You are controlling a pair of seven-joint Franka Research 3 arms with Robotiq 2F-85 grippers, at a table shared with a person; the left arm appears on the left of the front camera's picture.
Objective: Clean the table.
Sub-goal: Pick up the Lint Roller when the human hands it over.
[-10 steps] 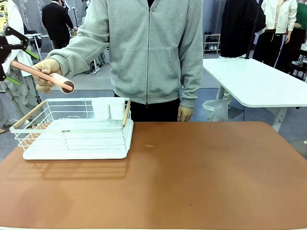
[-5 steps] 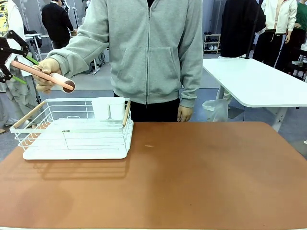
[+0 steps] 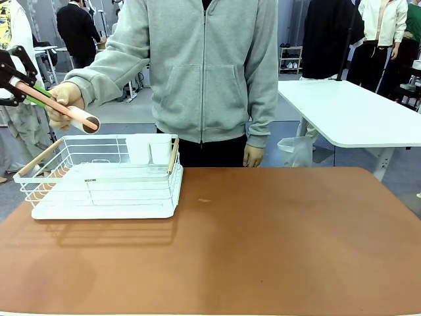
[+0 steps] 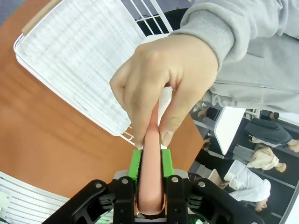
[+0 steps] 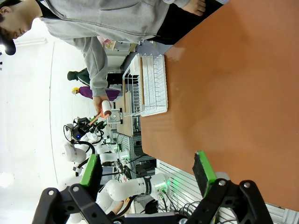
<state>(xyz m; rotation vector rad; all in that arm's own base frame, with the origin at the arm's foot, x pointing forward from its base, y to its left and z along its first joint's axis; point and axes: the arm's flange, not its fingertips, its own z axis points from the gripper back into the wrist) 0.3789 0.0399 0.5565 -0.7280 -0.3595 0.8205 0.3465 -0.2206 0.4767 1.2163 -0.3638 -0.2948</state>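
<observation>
Out past the table's far left corner, the left gripper [image 3: 18, 82] has its green pads pinched tight on the pink handle of a lint roller [image 3: 87, 120] with a white paper roll. A person's hand [image 3: 66, 100] grips the same handle just beyond the pads. Below it, a white wire dish rack with wooden handles [image 3: 105, 191] sits near the far left corner of the large reddish-brown table [image 3: 283, 243], with two white cups [image 3: 148, 150] standing along its far side. The right gripper [image 5: 147, 167] looks across the table from near its front edge, jaws spread wide, holding nothing.
</observation>
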